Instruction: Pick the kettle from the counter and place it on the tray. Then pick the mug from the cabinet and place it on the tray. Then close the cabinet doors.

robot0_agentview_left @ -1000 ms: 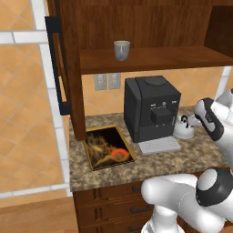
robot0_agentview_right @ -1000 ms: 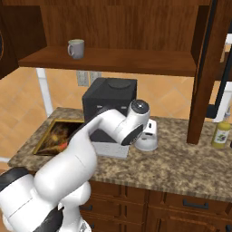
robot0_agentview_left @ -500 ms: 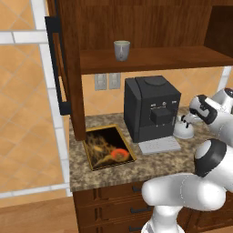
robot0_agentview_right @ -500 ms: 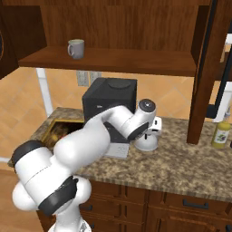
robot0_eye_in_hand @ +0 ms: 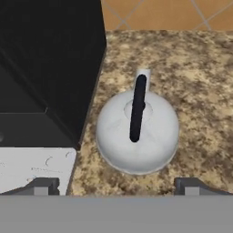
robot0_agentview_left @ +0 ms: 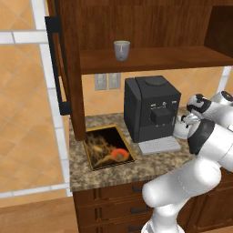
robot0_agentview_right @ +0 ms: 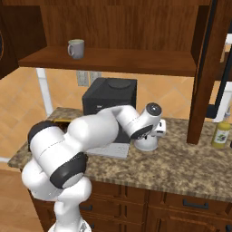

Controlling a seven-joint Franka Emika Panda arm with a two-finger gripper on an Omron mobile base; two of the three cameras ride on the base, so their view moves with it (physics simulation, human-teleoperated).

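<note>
Gripper (robot0_eye_in_hand: 116, 186) poised above the kettle (robot0_eye_in_hand: 137, 131), fingers spread and empty.
We should descend straight, closing across the black handle (robot0_eye_in_hand: 137, 108) at mid-arch. The coffee machine (robot0_eye_in_hand: 45, 68) crowds the kettle at nine o'clock; open counter (robot0_eye_in_hand: 200, 91) lies toward three o'clock, so we lift before swinging toward the tray (robot0_agentview_left: 108, 147).

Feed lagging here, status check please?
Hand open above kettle, nothing held. Kettle on counter beside black machine. Tray bare.
</note>
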